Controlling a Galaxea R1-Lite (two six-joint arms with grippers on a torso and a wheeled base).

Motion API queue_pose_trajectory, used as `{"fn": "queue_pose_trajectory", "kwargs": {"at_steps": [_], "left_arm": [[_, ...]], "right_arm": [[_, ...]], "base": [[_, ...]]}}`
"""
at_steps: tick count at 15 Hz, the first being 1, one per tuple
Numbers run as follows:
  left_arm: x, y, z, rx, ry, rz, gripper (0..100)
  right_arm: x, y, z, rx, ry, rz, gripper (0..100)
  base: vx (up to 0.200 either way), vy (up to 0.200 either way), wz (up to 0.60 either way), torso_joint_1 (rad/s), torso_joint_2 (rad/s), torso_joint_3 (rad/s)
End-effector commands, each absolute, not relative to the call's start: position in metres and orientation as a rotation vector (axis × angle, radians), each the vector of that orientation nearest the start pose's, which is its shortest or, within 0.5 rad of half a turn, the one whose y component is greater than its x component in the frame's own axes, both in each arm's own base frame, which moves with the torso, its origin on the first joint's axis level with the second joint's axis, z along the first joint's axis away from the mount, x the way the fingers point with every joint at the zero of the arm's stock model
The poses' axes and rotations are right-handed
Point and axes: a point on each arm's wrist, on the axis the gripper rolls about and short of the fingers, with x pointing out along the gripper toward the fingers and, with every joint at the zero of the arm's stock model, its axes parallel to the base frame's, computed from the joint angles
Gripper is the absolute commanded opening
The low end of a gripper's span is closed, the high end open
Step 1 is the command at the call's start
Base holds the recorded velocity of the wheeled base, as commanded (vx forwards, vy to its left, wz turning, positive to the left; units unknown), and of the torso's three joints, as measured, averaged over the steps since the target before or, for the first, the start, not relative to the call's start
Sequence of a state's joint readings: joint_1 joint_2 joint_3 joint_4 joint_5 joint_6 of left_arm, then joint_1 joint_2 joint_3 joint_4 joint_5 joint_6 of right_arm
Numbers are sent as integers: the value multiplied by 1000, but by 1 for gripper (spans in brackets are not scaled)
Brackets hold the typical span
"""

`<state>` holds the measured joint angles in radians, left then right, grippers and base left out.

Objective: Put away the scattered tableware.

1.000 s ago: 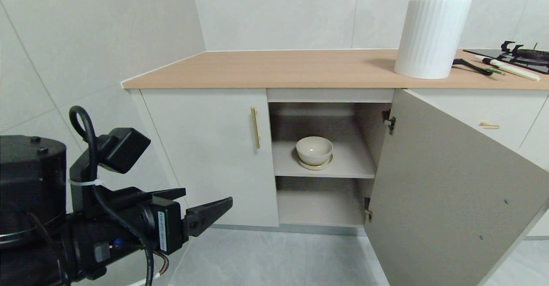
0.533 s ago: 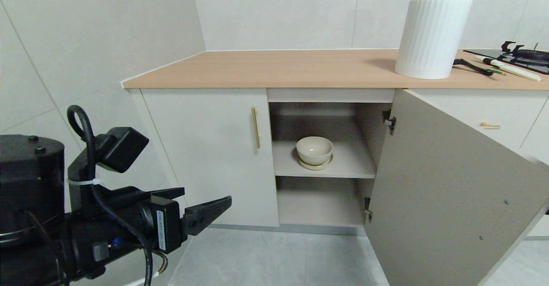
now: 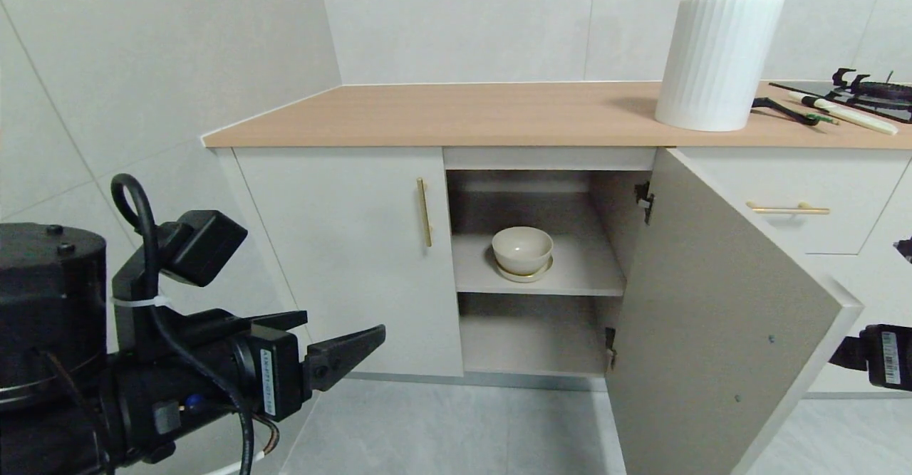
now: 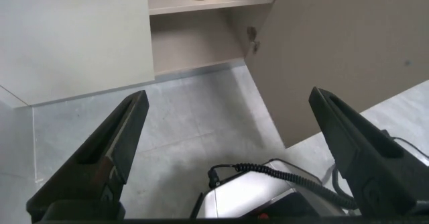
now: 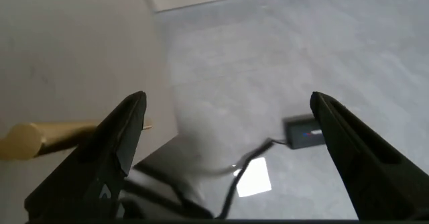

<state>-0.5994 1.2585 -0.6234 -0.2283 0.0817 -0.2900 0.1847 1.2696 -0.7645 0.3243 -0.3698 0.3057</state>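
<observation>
L gripper (image 3: 345, 322) hangs low before the closed cabinet door (image 3: 342, 247), jaws spread wide, nothing btwn them; R gripper (image 5: 228, 98) also wide & empty, on the outer side of the open cabinet door (image 3: 712, 318), its gold handle (image 5: 47, 138) just beside one finger – can't tell if touching. Beige bowl (image 3: 522, 248) sits on a small plate (image 3: 525, 274) on the upper shelf (image 3: 591, 275) inside the open cabinet, well apart from both grippers, w/ the open door standing btwn it & R gripper. On the wooden countertop (image 3: 442, 113) above: white ribbed container (image 3: 716, 62), utensils (image 3: 848, 113) at far R.
</observation>
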Motion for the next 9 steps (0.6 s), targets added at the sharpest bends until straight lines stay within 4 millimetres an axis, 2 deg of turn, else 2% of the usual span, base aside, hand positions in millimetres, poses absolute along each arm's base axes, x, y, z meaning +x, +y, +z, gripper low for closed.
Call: {"fn": "queue_pose_trajectory", "kwargs": {"at_steps": [1, 4, 6, 8, 9], "left_arm": [[156, -104, 204, -148, 450, -449, 100], [155, -103, 210, -162, 427, -450, 100], [153, -101, 213, -169, 409, -447, 100], [151, -99, 216, -174, 394, -448, 100], [151, -99, 217, -175, 393, -448, 100]], "right_arm": [[165, 42, 189, 67, 776, -211, 100], [167, 69, 185, 62, 806, -83, 100], [193, 95, 180, 67, 799, 16, 100], [219, 115, 173, 60, 797, 42, 100], [226, 122, 172, 58, 792, 54, 100]], "base": [[0, 0, 0, 0, 0, 0], [0, 0, 0, 0, 0, 0], [0, 0, 0, 0, 0, 0], [0, 0, 0, 0, 0, 0], [0, 0, 0, 0, 0, 0]]}}
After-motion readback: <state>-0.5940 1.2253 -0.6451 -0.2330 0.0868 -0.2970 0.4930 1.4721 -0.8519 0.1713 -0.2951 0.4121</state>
